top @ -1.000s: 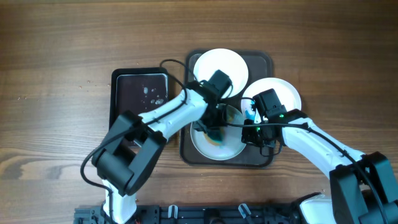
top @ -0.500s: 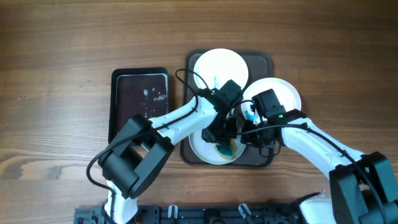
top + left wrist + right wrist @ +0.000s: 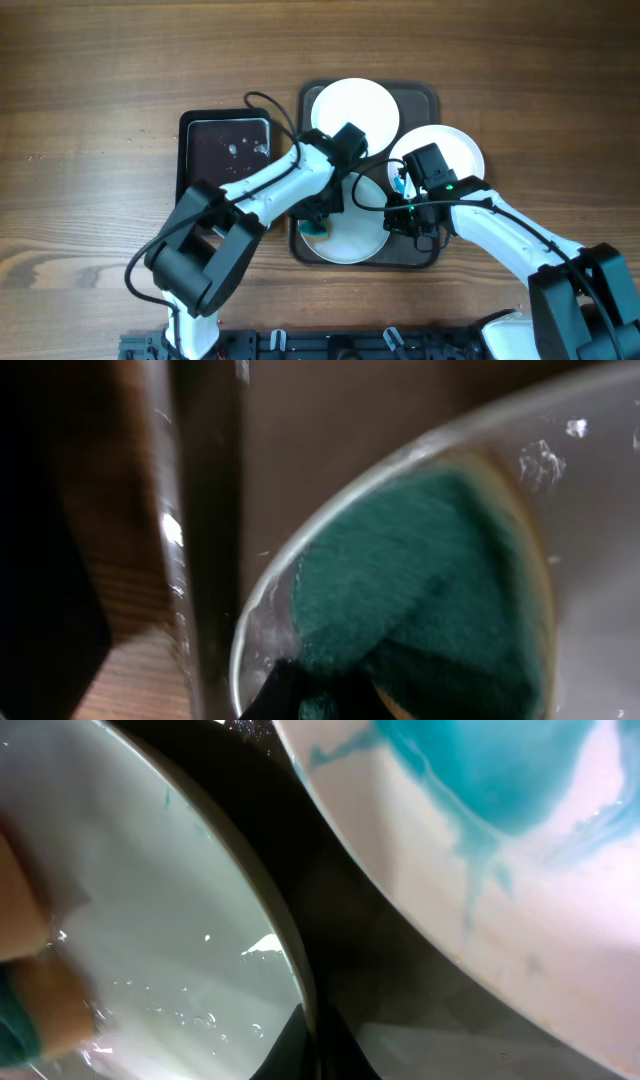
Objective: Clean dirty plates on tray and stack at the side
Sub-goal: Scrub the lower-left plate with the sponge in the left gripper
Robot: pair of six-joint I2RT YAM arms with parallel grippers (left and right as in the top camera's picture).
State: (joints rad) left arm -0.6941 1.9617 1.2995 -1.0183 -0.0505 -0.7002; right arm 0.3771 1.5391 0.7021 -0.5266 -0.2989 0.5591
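Green sponge [image 3: 430, 590], with a tan underside, is held in the left gripper [image 3: 318, 220], whose dark fingers close on it at the bottom of the left wrist view. The sponge lies flat on the left rim of the front plate [image 3: 352, 232], close to the tray wall.

The right gripper [image 3: 408, 215] is at the right rim of this same plate. Two dark fingers show in its own camera, one on each side of the rim, so it pinches the rim.

I count three white plates: the front plate, the back plate [image 3: 353, 112] and the right plate [image 3: 460, 148]. All three are on the large dark tray [image 3: 432, 100]. There are two trays: the small tray [image 3: 225, 150] lies to the left on the wooden table [image 3: 100, 90], with wet spots on it.

From overhead the front plate looks nearly clean. The wrist cameras show water drops on it. The right wrist view also shows a wide blue smear on a neighbouring plate, which from overhead is only a small blue spot at the right plate's edge.
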